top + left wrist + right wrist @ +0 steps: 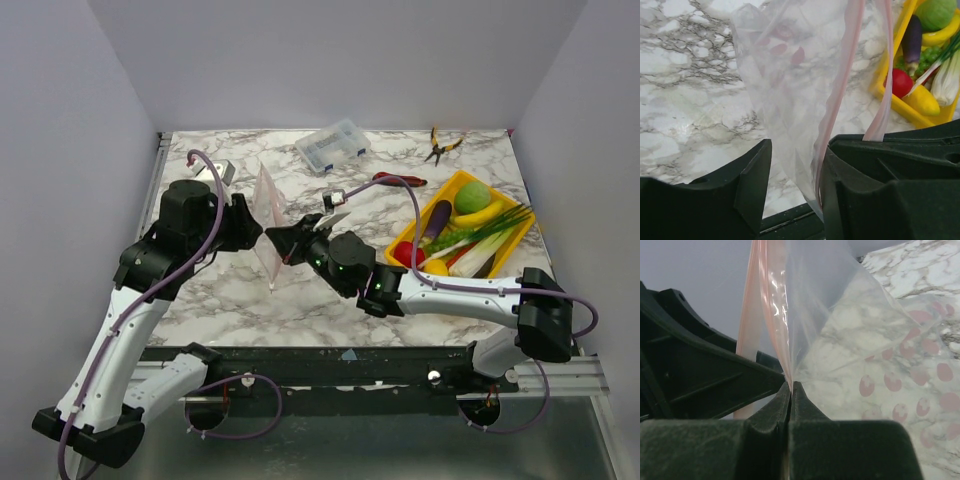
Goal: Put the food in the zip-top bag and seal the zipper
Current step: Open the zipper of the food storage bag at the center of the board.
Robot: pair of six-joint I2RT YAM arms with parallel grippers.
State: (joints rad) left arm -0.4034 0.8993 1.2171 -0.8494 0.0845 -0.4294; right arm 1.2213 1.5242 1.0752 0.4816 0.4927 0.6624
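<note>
Plainly, the right claw (790, 386) is pressed together on the film of the floppy clear zip-top bag (266, 210), right at its thin pink-red zipper strip (765, 295). The left claw (795, 150) stands spread, with the same mouth edge passing loosely between its fingers and nothing gripped. I judge this hold is meant to keep the bag up off the desk (230, 290) so the lips can be drawn apart; from the left wrist they run as two separate pink lines. The bag stands on edge at the left-middle of the desk, its long axis running away from the claws toward the far edge; how steeply it rises I cannot tell. The toy food, a red tomato (404, 252), purple eggplant (437, 220), green ball (474, 197) and green-white celery stalk (490, 232), lies in the yellow rectangular tray (432, 203) by the right edge, well apart from the bag.
</note>
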